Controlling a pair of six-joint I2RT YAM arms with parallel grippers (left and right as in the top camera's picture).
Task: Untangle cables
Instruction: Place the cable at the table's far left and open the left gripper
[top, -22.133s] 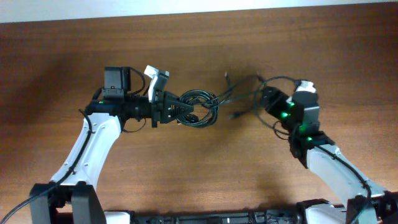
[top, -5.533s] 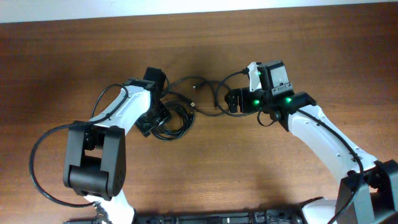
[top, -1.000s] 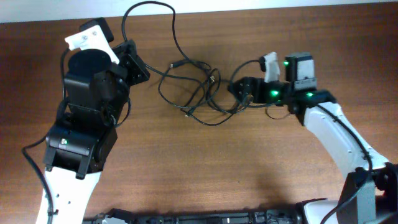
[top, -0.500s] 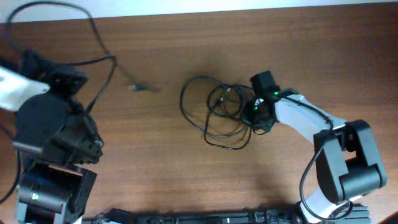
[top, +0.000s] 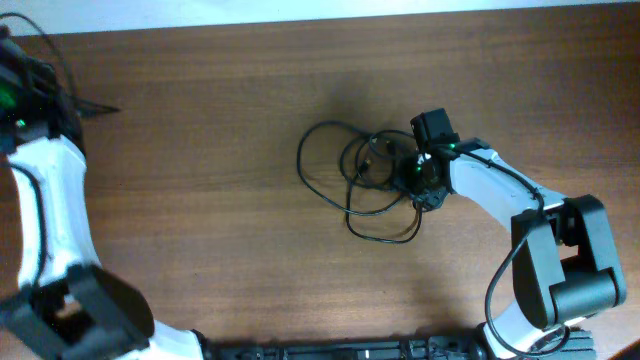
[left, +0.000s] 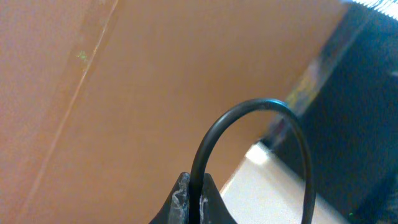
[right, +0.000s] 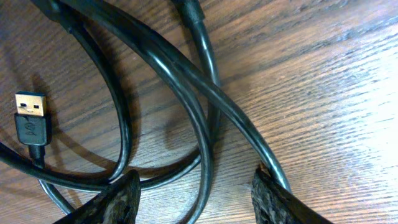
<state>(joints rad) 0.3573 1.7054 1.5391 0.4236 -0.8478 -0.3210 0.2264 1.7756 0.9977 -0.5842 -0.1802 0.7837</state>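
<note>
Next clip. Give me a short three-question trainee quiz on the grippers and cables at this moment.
1. True or false: the left gripper is shut on a black cable.
2. In the right wrist view, the USB plug is: A) loose on the table; B) clamped between the fingers; C) plugged into a socket.
3. Fill in: the right gripper is ___ over the cable tangle.
Key: 1 true; 2 A; 3 open.

Brown wood-grain table (top: 200, 230); pale strip (top: 300, 10) along far edge; dark blurred mass (left: 367, 93) beyond table.
</note>
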